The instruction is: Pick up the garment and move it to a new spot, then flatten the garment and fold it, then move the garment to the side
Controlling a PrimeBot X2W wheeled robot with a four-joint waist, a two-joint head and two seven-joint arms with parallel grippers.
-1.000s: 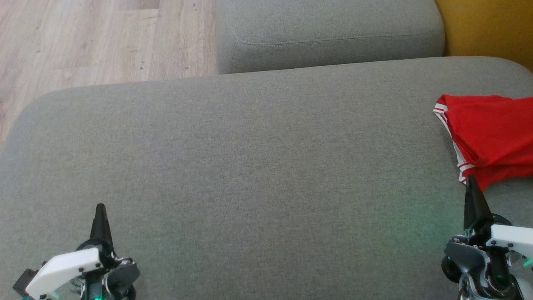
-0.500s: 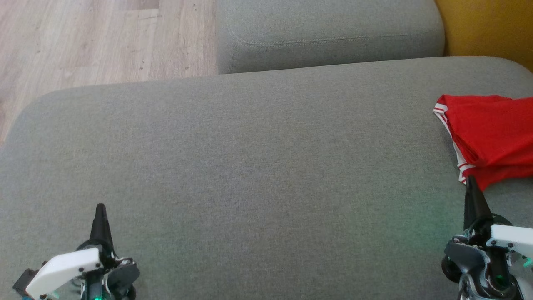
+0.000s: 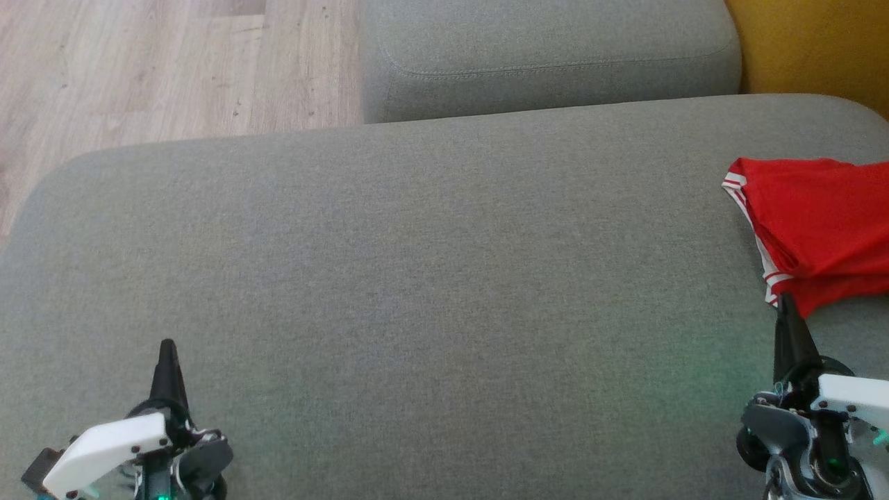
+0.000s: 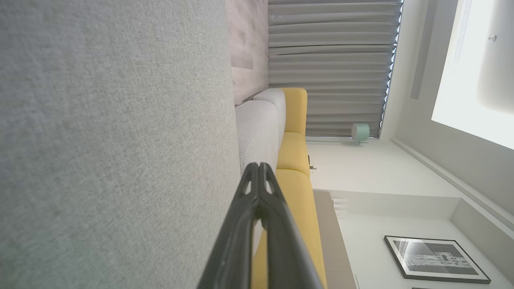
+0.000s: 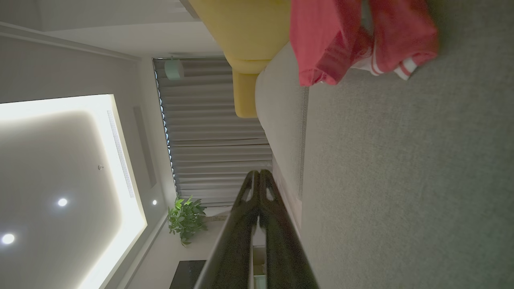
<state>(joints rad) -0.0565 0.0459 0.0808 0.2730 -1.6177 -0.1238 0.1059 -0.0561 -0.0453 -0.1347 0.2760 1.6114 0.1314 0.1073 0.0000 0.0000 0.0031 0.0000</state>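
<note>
we see red garment loosely folded at right edge of sofa seat | left pincer closed, empty | right pincer closed, empty, near its hem | we judge: garment set aside, little left

garment: red, white-striped trim | cushion: grey | floor: pale wood | sofa: yellow

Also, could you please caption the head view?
Red fabric garment with white-striped trim lies at the right of a grey upholstered sofa cushion; both arms' jaws are shut and empty.
</note>
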